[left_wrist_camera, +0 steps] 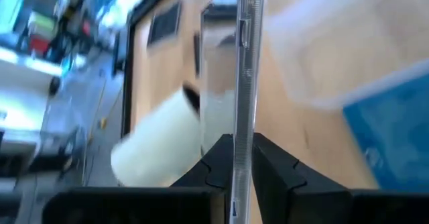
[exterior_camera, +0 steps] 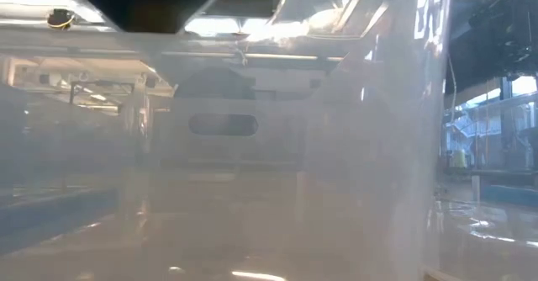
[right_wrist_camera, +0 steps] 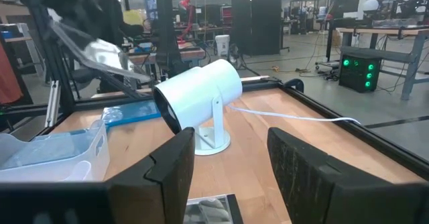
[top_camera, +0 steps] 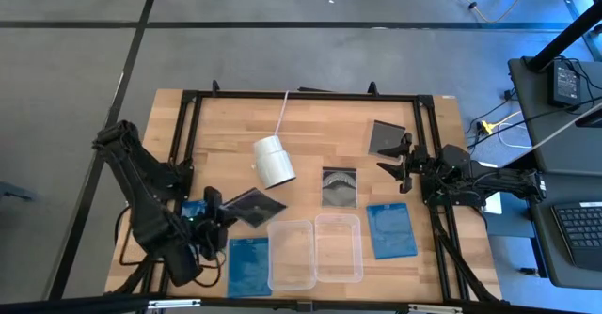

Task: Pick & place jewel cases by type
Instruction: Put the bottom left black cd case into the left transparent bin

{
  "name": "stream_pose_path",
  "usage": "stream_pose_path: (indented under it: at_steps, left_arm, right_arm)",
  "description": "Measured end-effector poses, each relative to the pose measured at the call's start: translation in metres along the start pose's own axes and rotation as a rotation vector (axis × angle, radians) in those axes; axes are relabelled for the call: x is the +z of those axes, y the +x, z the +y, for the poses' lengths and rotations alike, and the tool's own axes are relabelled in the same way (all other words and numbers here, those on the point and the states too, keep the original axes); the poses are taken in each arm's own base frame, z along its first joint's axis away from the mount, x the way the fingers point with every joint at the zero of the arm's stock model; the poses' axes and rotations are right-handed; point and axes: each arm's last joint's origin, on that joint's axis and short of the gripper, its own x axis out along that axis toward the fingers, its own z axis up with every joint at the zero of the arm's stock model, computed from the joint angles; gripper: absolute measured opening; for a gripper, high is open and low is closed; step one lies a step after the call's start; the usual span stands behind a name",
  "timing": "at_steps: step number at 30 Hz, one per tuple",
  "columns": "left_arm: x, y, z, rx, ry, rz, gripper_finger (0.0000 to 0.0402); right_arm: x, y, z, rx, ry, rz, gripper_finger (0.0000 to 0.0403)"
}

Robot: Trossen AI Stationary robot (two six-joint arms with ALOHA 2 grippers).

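My left gripper (top_camera: 224, 216) is near the table's front left, shut on a clear, dark-looking jewel case (top_camera: 255, 206), which also shows in the right wrist view (right_wrist_camera: 94, 53). A blue jewel case (top_camera: 194, 209) lies partly under that arm. Two more blue cases (top_camera: 249, 265) (top_camera: 390, 229) lie flat near the front edge. A clear case with a silvery disc (top_camera: 340, 187) lies mid-table, and a dark case (top_camera: 386, 137) lies at the far right. My right gripper (top_camera: 400, 159) waits open at the right side, touching nothing. My left gripper pinches the clear jewel case between its two fingers (left_wrist_camera: 214, 167), by the edge (left_wrist_camera: 242, 153) on the table's left. The fingers come from the left, slanting down. The case shows edge-on between them and is lifted clear of the table, tilted.
A white lamp (top_camera: 274, 161) with a cord stands on its base mid-table, just beyond the held case. Two clear shallow trays (top_camera: 292, 255) (top_camera: 338, 246) stand at the front middle; one tray's wall (exterior_camera: 252, 146) fills the low view. A black frame (top_camera: 188, 107) rims the table.
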Motion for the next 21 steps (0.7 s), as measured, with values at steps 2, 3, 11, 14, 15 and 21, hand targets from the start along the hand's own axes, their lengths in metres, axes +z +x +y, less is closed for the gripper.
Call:
stream_pose_path:
  at_steps: [2, 3, 11, 14, 15, 21]
  left_arm:
    - [0.011, -0.001, 0.001, -0.032, 0.037, -0.054, 0.0037]
    - [0.017, 0.0, 0.001, -0.058, 0.064, -0.079, 0.0035]
    - [0.053, 0.025, 0.007, -0.327, 0.198, -0.256, 0.0034]
    - [0.058, 0.037, 0.013, -0.432, 0.245, -0.287, 0.0033]
    - [0.059, 0.041, 0.015, -0.466, 0.255, -0.29, 0.0033]
    - [0.06, 0.066, 0.021, -0.568, 0.375, -0.294, 0.0038]
  right_arm:
    - [0.0, 0.0, 0.0, 0.0, 0.0, 0.0, 0.0193]
    - [0.0, 0.0, 0.0, 0.0, 0.0, 0.0, 0.0193]
    - [0.0, 0.0, 0.0, 0.0, 0.0, 0.0, 0.0193]
    - [0.0, 0.0, 0.0, 0.0, 0.0, 0.0, 0.0193]
    - [0.0, 0.0, 0.0, 0.0, 0.0, 0.0, 0.0193]
    - [0.0, 0.0, 0.0, 0.0, 0.0, -0.001, 0.0193]
